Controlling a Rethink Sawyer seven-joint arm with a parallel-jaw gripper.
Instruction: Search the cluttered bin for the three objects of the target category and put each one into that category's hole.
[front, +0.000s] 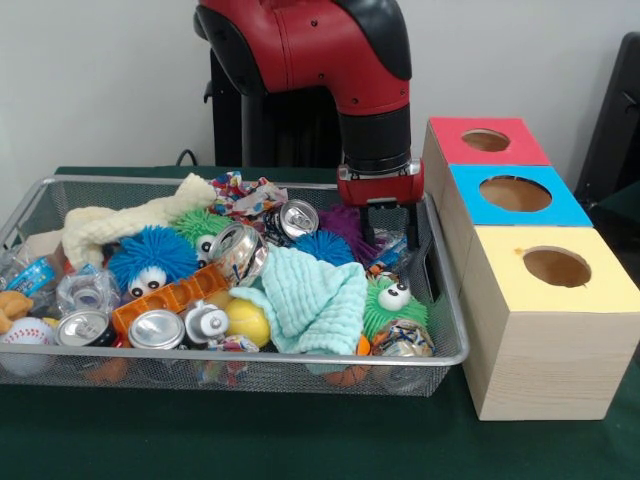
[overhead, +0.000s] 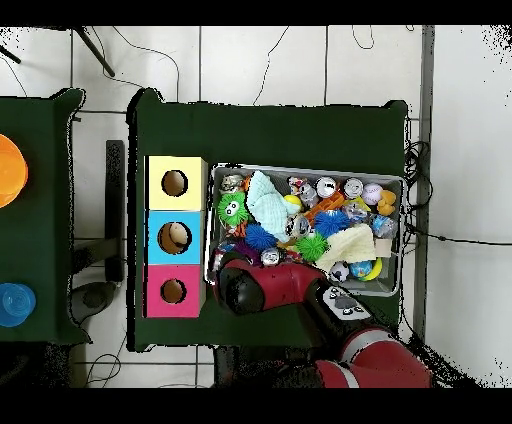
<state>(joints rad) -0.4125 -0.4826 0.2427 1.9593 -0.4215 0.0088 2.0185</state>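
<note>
The wire mesh bin (front: 250, 358) is full of clutter; it also shows in the overhead view (overhead: 310, 170). A see-through bottle with a blue-and-white label (front: 30, 275) lies at the bin's left end, and a second crumpled clear bottle (front: 88, 292) lies beside it. My gripper (front: 385, 232) hangs over the bin's far right corner with its fingers (front: 361, 218) apart. A crinkled blue-and-white thing (front: 388, 246) lies just below them. The blue-topped box's hole (front: 515, 193) is to the right of the gripper. In the overhead view the arm (overhead: 280, 285) hides the gripper.
The red-topped box (front: 487, 140) and the yellow-topped box (front: 556, 267) flank the blue one. The bin holds cans (front: 157, 328), fuzzy googly-eyed balls (front: 152, 260), a mint cloth (front: 315, 295), a cream cloth (front: 130, 218), a baseball (front: 27, 335) and an orange block (front: 170, 297).
</note>
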